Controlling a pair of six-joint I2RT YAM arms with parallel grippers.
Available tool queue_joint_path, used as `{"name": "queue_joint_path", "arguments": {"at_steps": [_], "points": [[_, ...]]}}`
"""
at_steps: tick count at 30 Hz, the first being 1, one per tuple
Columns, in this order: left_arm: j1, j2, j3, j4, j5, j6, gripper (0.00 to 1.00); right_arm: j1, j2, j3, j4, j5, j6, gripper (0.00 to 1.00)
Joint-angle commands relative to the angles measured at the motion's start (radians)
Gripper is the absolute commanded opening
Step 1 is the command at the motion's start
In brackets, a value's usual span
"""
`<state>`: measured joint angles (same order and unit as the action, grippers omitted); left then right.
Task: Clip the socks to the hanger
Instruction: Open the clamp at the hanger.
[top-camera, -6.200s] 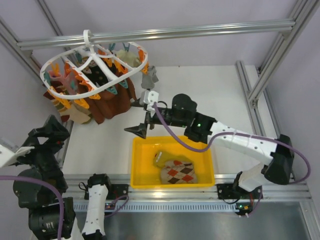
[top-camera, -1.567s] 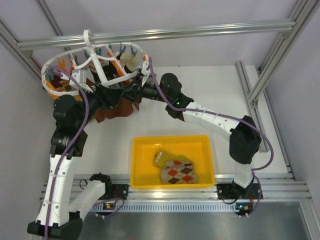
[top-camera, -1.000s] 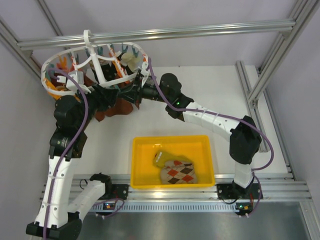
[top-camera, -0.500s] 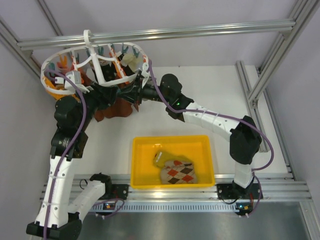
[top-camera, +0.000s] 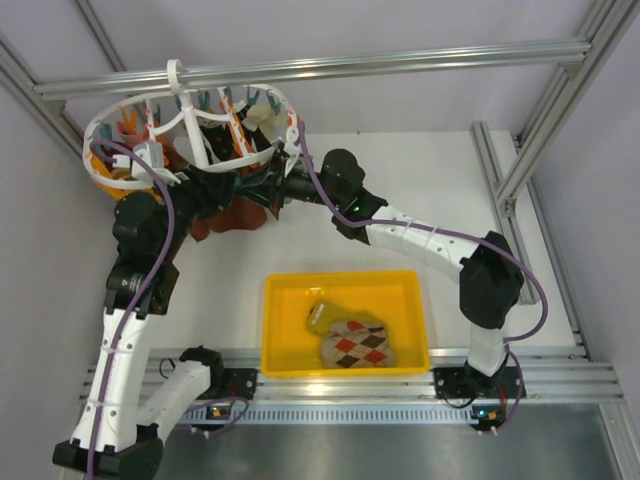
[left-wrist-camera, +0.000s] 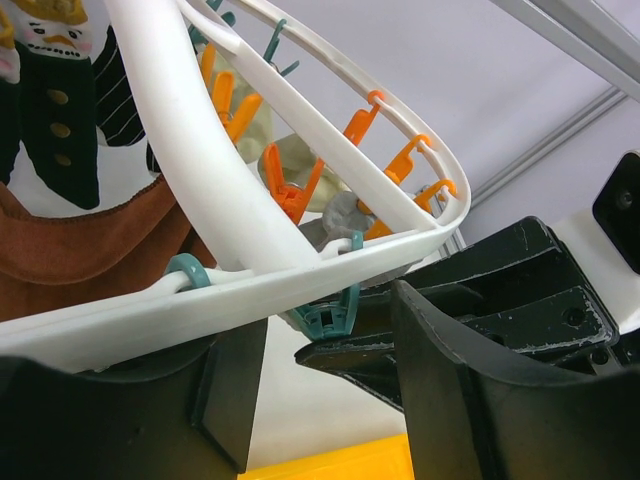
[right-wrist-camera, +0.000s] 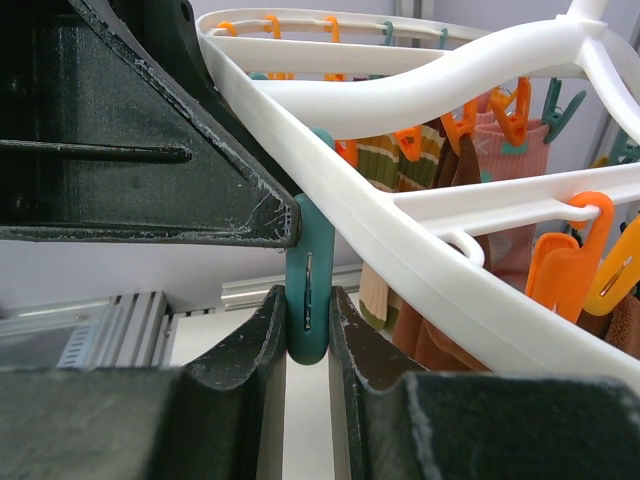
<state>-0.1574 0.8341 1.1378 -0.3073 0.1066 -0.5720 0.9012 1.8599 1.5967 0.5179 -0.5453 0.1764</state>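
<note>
The white round hanger (top-camera: 196, 135) hangs from the top rail at back left, tilted. My right gripper (top-camera: 264, 186) is shut on a teal clip (right-wrist-camera: 308, 300) under the hanger's rim (right-wrist-camera: 420, 240). My left gripper (top-camera: 226, 186) faces it from the left, open, its jaws either side of that clip (left-wrist-camera: 328, 318) and just below the rim (left-wrist-camera: 200, 300). One right finger (left-wrist-camera: 360, 350) shows between them. A tan argyle sock (top-camera: 358, 345) and a mustard-yellow sock (top-camera: 320, 318) lie in the yellow bin (top-camera: 275, 330).
Rust-brown socks (top-camera: 235, 215) and other clipped socks (right-wrist-camera: 500, 150) hang from the hanger's orange clips (right-wrist-camera: 565, 265). The yellow bin sits at the table's front centre. Aluminium frame rails (top-camera: 400, 60) run across the back and down the right side (top-camera: 530, 150).
The right gripper moved to the hanger's rim and took a teal clip. The left arm came across and down to meet it. The hanger has tipped and shifted slightly.
</note>
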Motion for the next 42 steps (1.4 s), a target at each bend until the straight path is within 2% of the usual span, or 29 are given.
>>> {"name": "queue_joint_path", "arguments": {"at_steps": [1,10,13,17,21,22,24,25,28,32,42], "points": [[0.007,0.066,-0.012,0.198,-0.041,0.012,0.57,0.018,-0.079,-0.003,0.077,-0.070,-0.002,0.00],[0.002,0.085,-0.012,0.226,-0.074,0.015,0.50,0.018,-0.076,-0.003,0.093,-0.079,0.012,0.00],[0.002,0.086,-0.012,0.234,-0.079,0.015,0.43,0.018,-0.074,-0.004,0.097,-0.085,0.014,0.00],[0.002,0.091,-0.010,0.235,-0.081,0.020,0.24,0.018,-0.079,-0.018,0.102,-0.099,0.009,0.00],[0.002,0.094,-0.004,0.235,-0.081,0.020,0.09,0.018,-0.084,-0.029,0.090,-0.101,-0.015,0.00],[0.002,0.095,-0.004,0.235,-0.081,0.020,0.06,0.018,-0.085,-0.030,0.085,-0.099,-0.020,0.04],[0.001,0.096,0.000,0.234,-0.077,0.018,0.00,0.018,-0.088,-0.032,0.073,-0.097,-0.029,0.18],[0.002,0.095,0.000,0.235,-0.077,0.020,0.00,0.018,-0.093,-0.037,0.065,-0.091,-0.034,0.32],[0.002,0.095,0.000,0.232,-0.082,0.021,0.00,0.013,-0.105,-0.050,0.042,-0.084,-0.052,0.50],[0.002,0.095,0.008,0.217,-0.074,0.026,0.00,0.001,-0.143,-0.104,0.021,-0.064,-0.090,0.58],[0.001,0.079,-0.021,0.221,-0.062,0.072,0.00,-0.018,-0.137,-0.060,-0.035,-0.038,-0.117,0.53]]}}
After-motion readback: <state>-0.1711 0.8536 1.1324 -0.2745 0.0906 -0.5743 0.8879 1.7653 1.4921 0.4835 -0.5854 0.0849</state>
